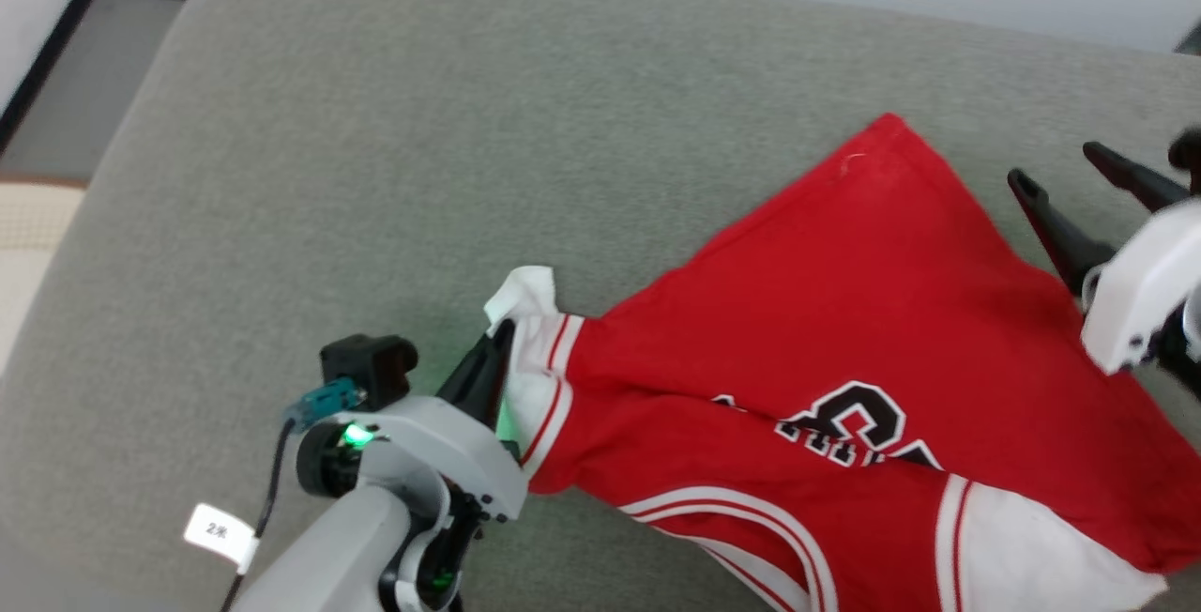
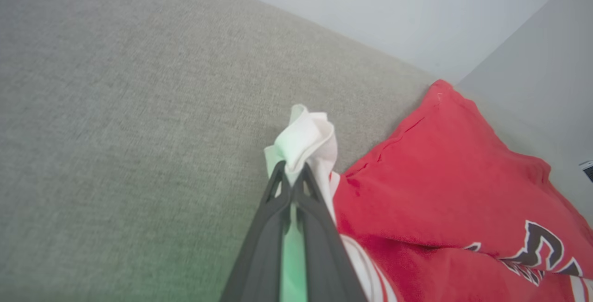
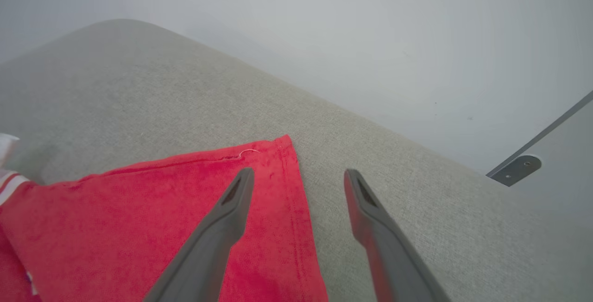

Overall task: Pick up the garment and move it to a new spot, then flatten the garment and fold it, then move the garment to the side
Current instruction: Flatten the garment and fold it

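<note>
Head view, with both wrist views for detail. Shown at lower right on a grey upholstered cushion (image 1: 375, 171): the garment (image 1: 844, 312), rumpled rather than flat, black white-edged lettering partly lost in a fold, one red corner pointing toward the far edge. At lower left, left gripper (image 1: 502, 344), fingers pressed together and pinching the white sleeve end (image 1: 527, 293) (cloth bunched above the fingertips and tinted green in the left wrist view). At the right edge, right gripper (image 1: 1056, 164), fingers spread wide, holding nothing, just beside the far hem of the garment. Along the right wrist view: one finger over red cloth near the hem corner, the other over bare cushion; contact with the fabric not determinable. Behind the cushion, pale wall (image 3: 324, 38).
</note>
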Available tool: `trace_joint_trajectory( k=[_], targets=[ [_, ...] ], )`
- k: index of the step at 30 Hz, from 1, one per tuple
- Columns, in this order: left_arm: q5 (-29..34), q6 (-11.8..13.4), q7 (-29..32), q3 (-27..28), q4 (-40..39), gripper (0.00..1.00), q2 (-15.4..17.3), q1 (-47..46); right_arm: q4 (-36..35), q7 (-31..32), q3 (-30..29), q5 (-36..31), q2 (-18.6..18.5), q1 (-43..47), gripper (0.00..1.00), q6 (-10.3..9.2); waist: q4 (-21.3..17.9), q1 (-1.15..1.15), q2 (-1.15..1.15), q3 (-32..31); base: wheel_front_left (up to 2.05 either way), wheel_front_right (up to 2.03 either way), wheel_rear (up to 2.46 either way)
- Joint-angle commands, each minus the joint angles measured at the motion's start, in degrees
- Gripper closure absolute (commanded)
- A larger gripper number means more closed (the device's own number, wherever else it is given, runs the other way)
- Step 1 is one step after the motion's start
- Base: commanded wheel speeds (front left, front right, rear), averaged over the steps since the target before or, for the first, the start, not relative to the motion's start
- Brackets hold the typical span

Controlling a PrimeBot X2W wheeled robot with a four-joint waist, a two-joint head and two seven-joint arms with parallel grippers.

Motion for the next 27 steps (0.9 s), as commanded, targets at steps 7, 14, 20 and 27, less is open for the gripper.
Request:
trace_joint_trajectory(
  k=[7, 14, 20, 27],
  targets=[
    [1.1, -2.1, -0.4, -1.9, 2.4, 1.00, -3.5, -3.5, 14.9, 16.7, 8.2, 7.5, -3.2, -16.4, 0.00, -0.08, 7.3, 0.00, 0.00, 3.7, 0.00, 0.00, 0.00],
    [1.6, -3.7, -1.0, -3.1, 4.5, 1.00, -6.3, -5.6, 27.3, 30.1, 9.0, 11.3, -1.3, -26.2, 0.00, -0.08, 10.9, 0.00, 0.00, 6.3, 0.00, 0.00, 0.00],
    [1.7, -5.4, -1.6, -3.9, 7.1, 1.00, -8.8, -7.3, 39.6, 36.3, 7.0, 7.3, 2.6, -32.7, 0.00, -0.08, 13.7, 0.00, 0.00, 8.2, 0.00, 0.00, 0.00],
    [1.7, -6.6, -2.4, -4.1, 9.9, 1.00, -10.8, -8.8, 49.8, 39.5, 5.9, 2.3, 7.3, -33.9, 0.97, -0.06, 15.2, 0.00, 0.00, 9.0, 0.00, 0.00, 0.00]
  ],
)
